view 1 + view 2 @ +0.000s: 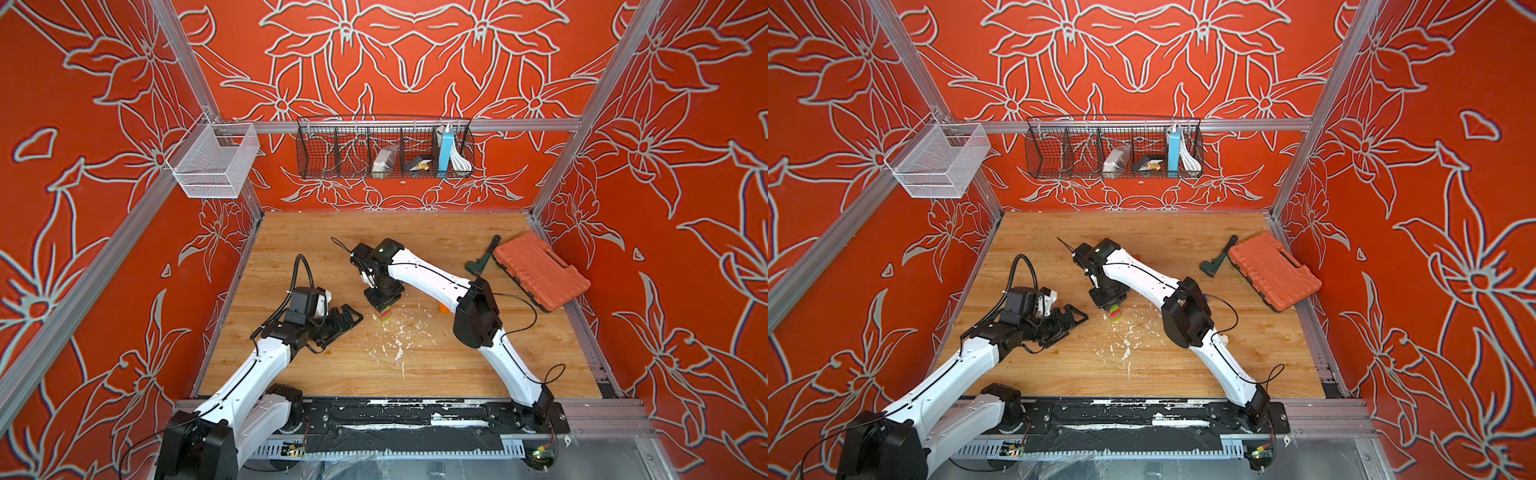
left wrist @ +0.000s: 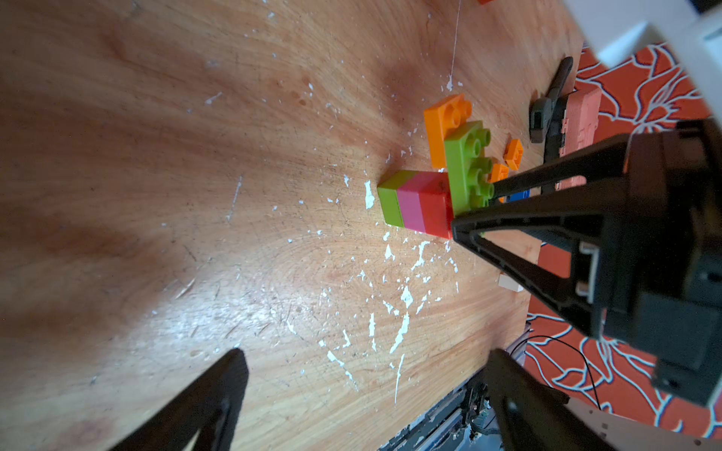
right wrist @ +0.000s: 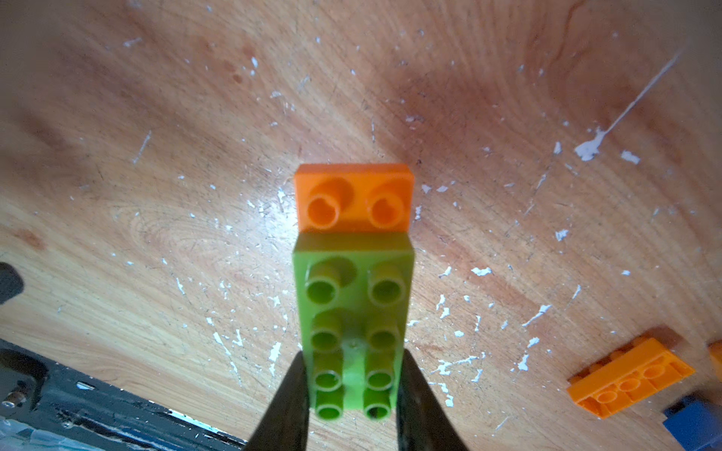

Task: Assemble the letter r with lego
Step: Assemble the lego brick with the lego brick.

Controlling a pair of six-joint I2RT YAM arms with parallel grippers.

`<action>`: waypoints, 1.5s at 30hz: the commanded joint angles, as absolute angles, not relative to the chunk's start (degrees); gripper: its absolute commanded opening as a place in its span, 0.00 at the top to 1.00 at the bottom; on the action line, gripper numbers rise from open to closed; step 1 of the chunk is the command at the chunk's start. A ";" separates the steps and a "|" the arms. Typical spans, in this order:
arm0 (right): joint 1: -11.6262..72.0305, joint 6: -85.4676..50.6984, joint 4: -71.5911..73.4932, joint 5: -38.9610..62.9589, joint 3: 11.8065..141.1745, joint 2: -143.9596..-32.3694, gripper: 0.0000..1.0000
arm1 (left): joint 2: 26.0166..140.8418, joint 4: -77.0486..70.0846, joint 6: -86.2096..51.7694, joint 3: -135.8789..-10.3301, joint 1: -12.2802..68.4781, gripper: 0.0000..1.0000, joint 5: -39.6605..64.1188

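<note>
A lego column of lime green, pink and red bricks [image 2: 416, 203] stands on the wooden table [image 1: 457, 365] in both top views [image 1: 384, 313] [image 1: 1115, 312]. On it sits a long lime green brick [image 3: 353, 312], with an orange brick under one end. My right gripper [image 3: 353, 390] points down from above, shut on that long green brick's sides. My left gripper [image 2: 363, 375] [image 1: 349, 318] hovers open and empty to the left of the column, apart from it.
Loose orange [image 3: 629, 378], blue [image 3: 691, 425] and white [image 2: 510, 282] bricks lie right of the column. An orange-red ribbed case [image 1: 540, 270] and a dark clamp tool [image 1: 482, 255] sit at the back right. White paint flecks [image 1: 399, 353] dot the middle.
</note>
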State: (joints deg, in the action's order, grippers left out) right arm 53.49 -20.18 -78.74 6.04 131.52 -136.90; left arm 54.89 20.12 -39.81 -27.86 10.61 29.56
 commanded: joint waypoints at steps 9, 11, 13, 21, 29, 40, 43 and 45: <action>53.68 -16.08 -75.42 3.50 126.86 -137.38 1.00 | 55.20 20.13 -38.86 -28.12 10.81 0.04 30.32; 53.97 -15.46 -75.24 2.45 126.35 -137.38 1.00 | 55.28 19.95 -38.93 -27.97 10.83 0.05 30.55; 54.19 -15.12 -75.10 1.52 125.80 -137.46 1.00 | 55.45 19.70 -39.02 -27.93 10.81 0.05 30.58; 54.84 -15.42 -74.12 2.25 123.97 -138.00 1.00 | 55.73 19.60 -39.02 -27.94 10.84 0.05 30.84; 53.98 -16.80 -71.02 11.13 119.22 -137.42 1.00 | 56.08 19.26 -39.10 -27.64 10.81 0.05 31.29; 54.93 -16.63 -72.26 2.85 114.15 -140.36 1.00 | 55.53 19.69 -39.56 -27.51 10.81 0.05 30.86; 55.10 -16.85 -71.49 2.11 111.89 -139.70 1.00 | 54.95 19.99 -39.77 -27.59 10.81 0.05 30.08; 55.04 -16.96 -71.52 2.38 112.06 -138.52 1.00 | 54.50 20.32 -39.94 -27.81 10.81 0.05 29.67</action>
State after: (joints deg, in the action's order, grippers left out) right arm 54.65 -16.36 -68.05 3.60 117.91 -130.85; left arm 55.64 20.05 -39.90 -27.86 10.61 30.48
